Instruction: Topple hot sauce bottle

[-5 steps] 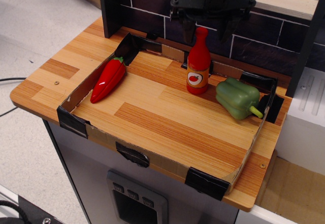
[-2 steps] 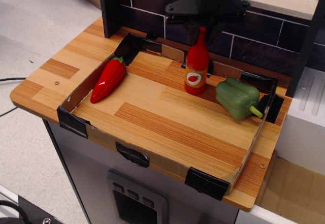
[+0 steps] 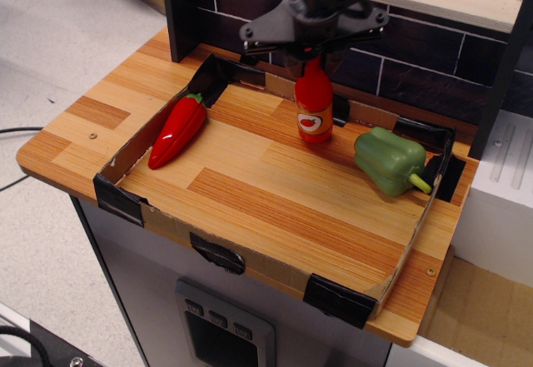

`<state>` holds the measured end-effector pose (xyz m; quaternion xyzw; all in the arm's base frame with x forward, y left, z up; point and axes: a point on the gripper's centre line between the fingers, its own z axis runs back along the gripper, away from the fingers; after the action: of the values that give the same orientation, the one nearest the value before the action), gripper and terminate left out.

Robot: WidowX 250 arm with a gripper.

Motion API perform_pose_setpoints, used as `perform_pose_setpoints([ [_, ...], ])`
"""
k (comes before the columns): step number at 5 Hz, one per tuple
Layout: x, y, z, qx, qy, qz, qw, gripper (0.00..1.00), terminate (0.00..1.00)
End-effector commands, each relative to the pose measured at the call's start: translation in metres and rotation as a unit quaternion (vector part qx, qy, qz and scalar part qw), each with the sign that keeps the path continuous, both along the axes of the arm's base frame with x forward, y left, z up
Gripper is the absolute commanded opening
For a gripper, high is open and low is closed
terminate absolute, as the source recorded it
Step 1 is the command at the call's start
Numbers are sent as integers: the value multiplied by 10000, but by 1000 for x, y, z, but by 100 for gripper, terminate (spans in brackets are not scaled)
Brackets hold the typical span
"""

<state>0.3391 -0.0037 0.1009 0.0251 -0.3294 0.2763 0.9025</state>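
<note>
Nearest the camera: front wall of the cardboard tray (image 3: 250, 260), patched with black tape at the corners and mid-front, sitting on the wooden bench (image 3: 75, 134). Tray floor is the bench's wood grain.

Left side of the tray: red chili pepper (image 3: 176, 131) lying on its side along the left wall, green stem pointing to the rear.

Right side: green bell pepper (image 3: 390, 161) lying near the right wall, stem toward the front right.

Rear centre: hot sauce bottle (image 3: 314, 109), base on the tray floor, roughly upright, white round label facing the camera. It stands well apart from the chili and near the bell pepper, not touching either.

End effector (image 3: 312, 47): black, directly over the bottle, covering its neck and cap. The fingers are mostly closed, one on each side of the neck. They hold the bottle.

Change against the earlier frames: end effector is further left; the red cap, visible before, is now hidden. Bottle base has shifted slightly left and toward the rear. Both peppers are unchanged.

Behind: dark brick-pattern backdrop (image 3: 433, 71).
</note>
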Motion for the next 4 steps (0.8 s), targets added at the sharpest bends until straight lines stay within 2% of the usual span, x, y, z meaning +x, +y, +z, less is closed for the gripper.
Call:
perform_pose_setpoints([
  [1,-14,-10,-6,374,-1513,-315,9873,0,0],
  [2,-18,-14,-20,312,-1100,-217,9932,0,0],
  [3,-26,-22,-34,41,-479,-28,9988,0,0],
  [4,-36,-27,-35,-539,-36,399,9977,0,0],
])
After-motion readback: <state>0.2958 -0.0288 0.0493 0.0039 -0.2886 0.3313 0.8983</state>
